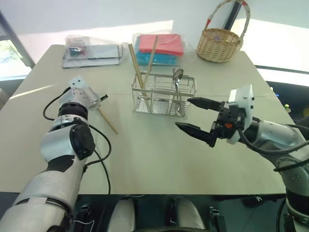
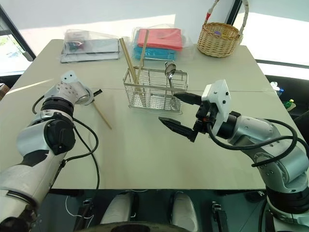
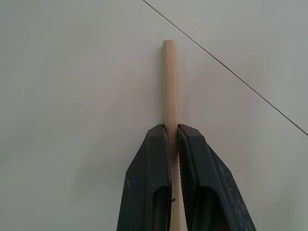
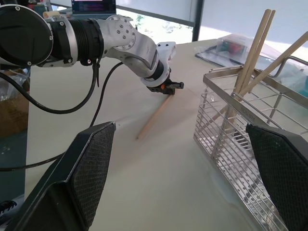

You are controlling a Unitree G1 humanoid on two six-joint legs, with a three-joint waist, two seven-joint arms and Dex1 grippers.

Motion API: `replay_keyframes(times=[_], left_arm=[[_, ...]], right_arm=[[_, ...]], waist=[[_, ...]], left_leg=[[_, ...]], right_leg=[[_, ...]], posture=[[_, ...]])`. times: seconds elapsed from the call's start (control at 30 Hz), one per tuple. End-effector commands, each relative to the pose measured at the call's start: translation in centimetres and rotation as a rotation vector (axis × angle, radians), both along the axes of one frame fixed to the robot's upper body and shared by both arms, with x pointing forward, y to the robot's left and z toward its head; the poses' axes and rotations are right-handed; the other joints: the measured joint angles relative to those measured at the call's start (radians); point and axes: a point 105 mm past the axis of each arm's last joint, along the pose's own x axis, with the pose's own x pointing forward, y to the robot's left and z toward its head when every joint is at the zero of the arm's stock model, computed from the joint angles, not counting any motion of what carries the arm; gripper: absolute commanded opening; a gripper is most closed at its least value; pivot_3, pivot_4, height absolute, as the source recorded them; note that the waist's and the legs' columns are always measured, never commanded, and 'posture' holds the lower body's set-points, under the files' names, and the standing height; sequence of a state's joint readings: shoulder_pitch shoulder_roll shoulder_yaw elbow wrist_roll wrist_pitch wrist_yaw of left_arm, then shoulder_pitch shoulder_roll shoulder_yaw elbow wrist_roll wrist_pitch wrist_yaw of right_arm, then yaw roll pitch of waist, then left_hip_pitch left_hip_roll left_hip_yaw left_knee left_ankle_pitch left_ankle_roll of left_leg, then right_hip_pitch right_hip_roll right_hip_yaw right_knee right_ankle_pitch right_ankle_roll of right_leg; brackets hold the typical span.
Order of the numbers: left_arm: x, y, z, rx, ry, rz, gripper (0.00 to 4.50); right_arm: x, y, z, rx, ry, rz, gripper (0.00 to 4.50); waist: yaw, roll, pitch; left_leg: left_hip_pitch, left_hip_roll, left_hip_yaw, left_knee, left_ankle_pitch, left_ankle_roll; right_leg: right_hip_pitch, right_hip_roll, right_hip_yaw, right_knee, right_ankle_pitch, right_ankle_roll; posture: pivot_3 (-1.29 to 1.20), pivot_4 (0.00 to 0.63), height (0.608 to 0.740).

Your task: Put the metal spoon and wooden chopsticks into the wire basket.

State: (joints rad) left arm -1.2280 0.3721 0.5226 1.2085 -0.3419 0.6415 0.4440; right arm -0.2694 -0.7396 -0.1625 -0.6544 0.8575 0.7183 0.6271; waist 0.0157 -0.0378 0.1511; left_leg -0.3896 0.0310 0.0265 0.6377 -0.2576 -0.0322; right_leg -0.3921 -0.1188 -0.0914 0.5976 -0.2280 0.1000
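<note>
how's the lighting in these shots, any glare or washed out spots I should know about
Left eye view: sunlight bleaches the window blinds beyond the table and glares off the plastic bags. Right wrist view: windows behind the left claw are overexposed. Left wrist view: even, soft light, the chopstick sharp.

- Head stereo pair: looks forward and down over the table; both eyes share the whole tabletop.
- Left wrist camera: close above the tabletop.
- Right wrist camera: low, level across the table.
</note>
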Motion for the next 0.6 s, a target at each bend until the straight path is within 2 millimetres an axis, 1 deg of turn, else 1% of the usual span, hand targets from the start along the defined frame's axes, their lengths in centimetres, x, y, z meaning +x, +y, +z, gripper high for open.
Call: replay_keyframes(times=[0.03, 0.07, 0.17, 0.27, 0.3, 0.4, 0.47, 0.53, 0.57, 0.6], left_arm=[[0.2, 0.3, 1.0, 0.025, -0.017, -0.002, 0.05], [0.3, 0.4, 1.2, 0.033, -0.024, -0.001, 0.05], [0.5, 1.7, 2.7, 0.056, -0.083, 0.023, 0.05], [0.7, 3.3, 4.7, 0.088, -0.157, 0.045, 0.05], [0.7, 4.1, 5.7, 0.101, -0.196, 0.057, 0.05], [0.7, 6.1, 9.1, 0.142, -0.343, 0.075, 0.05], [0.7, 7.0, 12.1, 0.190, -0.472, 0.070, 0.05], [0.4, 7.2, 16.3, 0.262, -0.660, 0.038, 0.05], [0.3, 7.1, 17.5, 0.285, -0.717, 0.023, 0.05], [-0.1, 6.7, 19.7, 0.321, -0.816, -0.007, 0.05]], right_arm=[[-0.4, 0.2, 0.9, 0.008, -0.044, 0.016, 4.50], [-0.4, 0.2, 0.9, 0.007, -0.045, 0.017, 4.50], [-0.3, 0.1, 1.0, 0.004, -0.049, 0.018, 4.50], [-0.2, 0.0, 1.1, 0.000, -0.052, 0.017, 4.50], [-0.2, -0.1, 1.1, -0.004, -0.053, 0.016, 4.50], [-0.1, -0.4, 1.2, -0.014, -0.057, 0.011, 4.50], [-0.1, -0.7, 1.3, -0.015, -0.056, 0.008, 4.50], [-0.1, -0.8, 1.4, -0.021, -0.054, 0.006, 4.50], [-0.1, -0.9, 1.5, -0.023, -0.054, 0.006, 4.50], [-0.1, -0.8, 1.5, -0.025, -0.052, 0.009, 4.50]], waist=[[-0.001, 0.000, 0.000], [-0.001, 0.000, 0.000], [-0.002, 0.000, 0.000], [-0.005, 0.000, 0.000], [-0.005, -0.001, 0.000], [-0.004, -0.001, 0.001], [-0.003, -0.001, 0.001], [0.000, -0.001, 0.001], [0.001, -0.002, 0.001], [0.003, -0.002, 0.001]], left_leg=[[0.000, 0.000, 0.000, 0.000, 0.000, 0.000], [0.000, 0.000, 0.000, 0.000, 0.000, 0.000], [0.000, 0.000, 0.000, 0.000, 0.000, 0.000], [-0.001, 0.000, 0.000, 0.000, 0.000, 0.000], [-0.001, 0.000, 0.001, -0.001, 0.000, 0.000], [-0.001, 0.000, 0.001, -0.002, 0.000, 0.000], [-0.002, 0.000, 0.001, -0.002, 0.000, 0.000], [-0.002, 0.000, 0.001, -0.002, 0.000, 0.000], [-0.002, 0.000, 0.001, -0.002, 0.000, 0.000], [-0.002, 0.000, 0.001, -0.002, 0.000, 0.000]], right_leg=[[0.000, 0.000, 0.000, 0.000, 0.000, 0.000], [0.000, 0.000, 0.000, 0.000, 0.000, 0.000], [0.000, 0.000, 0.000, 0.000, 0.000, 0.000], [-0.002, 0.000, 0.000, 0.000, 0.000, 0.000], [-0.002, 0.000, 0.000, 0.000, 0.000, 0.000], [-0.003, 0.000, 0.000, 0.000, 0.000, 0.000], [-0.003, 0.000, 0.000, 0.000, 0.000, 0.000], [-0.002, 0.000, 0.000, 0.000, 0.000, 0.000], [-0.002, 0.000, 0.000, -0.001, 0.000, 0.000], [-0.002, 0.000, 0.000, -0.001, 0.000, 0.000]], posture=[[0.00, 0.150, 0.703], [0.00, 0.150, 0.703], [0.00, 0.150, 0.703], [0.00, 0.150, 0.703], [0.00, 0.150, 0.703], [0.00, 0.150, 0.703], [0.00, 0.150, 0.703], [0.00, 0.150, 0.703], [0.00, 0.150, 0.703], [0.00, 0.150, 0.703]])
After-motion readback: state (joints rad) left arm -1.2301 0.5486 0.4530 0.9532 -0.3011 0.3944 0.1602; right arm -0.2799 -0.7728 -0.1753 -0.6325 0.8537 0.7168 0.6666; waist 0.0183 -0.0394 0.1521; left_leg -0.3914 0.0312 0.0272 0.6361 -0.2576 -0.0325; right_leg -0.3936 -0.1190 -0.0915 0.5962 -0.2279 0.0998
